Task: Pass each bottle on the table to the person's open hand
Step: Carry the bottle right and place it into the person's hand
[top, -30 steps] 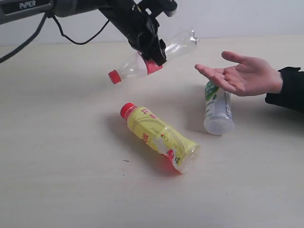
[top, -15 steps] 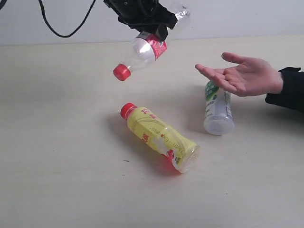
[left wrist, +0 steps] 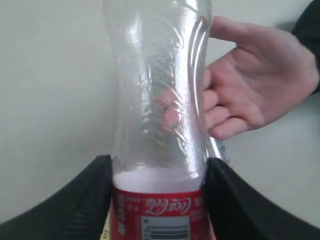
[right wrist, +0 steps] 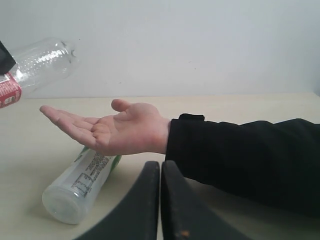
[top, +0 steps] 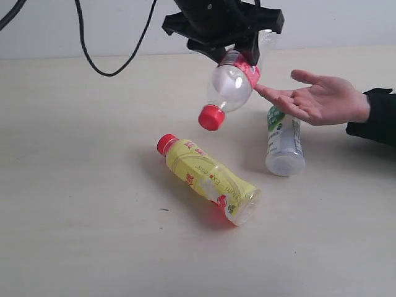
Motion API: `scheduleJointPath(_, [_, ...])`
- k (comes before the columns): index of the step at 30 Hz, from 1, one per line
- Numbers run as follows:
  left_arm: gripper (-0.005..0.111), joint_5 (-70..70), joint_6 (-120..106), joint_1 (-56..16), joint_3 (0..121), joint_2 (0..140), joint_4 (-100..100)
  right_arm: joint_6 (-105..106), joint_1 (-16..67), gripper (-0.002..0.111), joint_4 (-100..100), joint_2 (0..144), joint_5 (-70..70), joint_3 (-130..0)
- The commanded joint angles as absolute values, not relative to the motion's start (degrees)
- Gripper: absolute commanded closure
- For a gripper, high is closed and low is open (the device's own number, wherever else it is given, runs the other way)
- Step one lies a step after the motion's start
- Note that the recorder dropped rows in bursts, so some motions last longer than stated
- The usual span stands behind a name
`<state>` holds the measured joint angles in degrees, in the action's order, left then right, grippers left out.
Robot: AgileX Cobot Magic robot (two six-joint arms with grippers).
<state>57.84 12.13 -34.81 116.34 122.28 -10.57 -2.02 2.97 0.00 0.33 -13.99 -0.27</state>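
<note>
Your left fingers point(left wrist: 75, 205) are clamped on the clear bottle point(top: 230, 88), one dark finger on each side of it at the upper edge of its red label. The bottle hangs in the air over the part of the tabletop point(top: 80, 185) nearer the far edge. It is tilted, with the red cap lowest and pointing towards the near edge and the base highest, behind the arm. It looks empty.

The person's hand point(top: 325, 99) is open, palm up, reaching in from the right edge in a dark sleeve. The clear bottle sits just beside and a little above the hand's fingertips. The right wrist view shows a gap between them, and the bottle is not in the palm.

Below the hand, the white bottle point(top: 283, 141) with green marks lies on its side, base towards the near edge. The yellow-labelled bottle point(top: 210, 179) lies on its side near the middle of the tabletop, red cap towards the far left corner, apart from the white one.

Your right fingers point(right wrist: 142, 205) are pressed together with nothing between them, low over the tabletop on the sleeve side of the hand.
</note>
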Motion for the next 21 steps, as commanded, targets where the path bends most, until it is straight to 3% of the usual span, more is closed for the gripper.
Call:
scheduleJointPath(1, [0.107,53.6,18.7,-38.2,116.9,121.4,-10.6,-2.0,2.7,0.106,0.0,0.0,-13.6,0.0])
scheduleJointPath(9, [0.107,30.9,31.2,-46.1,115.1,123.4,-10.8,-2.0,2.7,0.106,0.0,0.0,-13.6,0.0])
scheduleJointPath(16, [0.107,1.9,48.4,-48.2,102.4,126.5,-11.0,-2.0,2.7,0.106,0.0,0.0,-13.6,0.0])
scheduleJointPath(21, [0.107,-2.0,48.3,-48.0,99.2,127.3,-11.3,-2.0,2.7,0.106,0.0,0.0,-13.6,0.0])
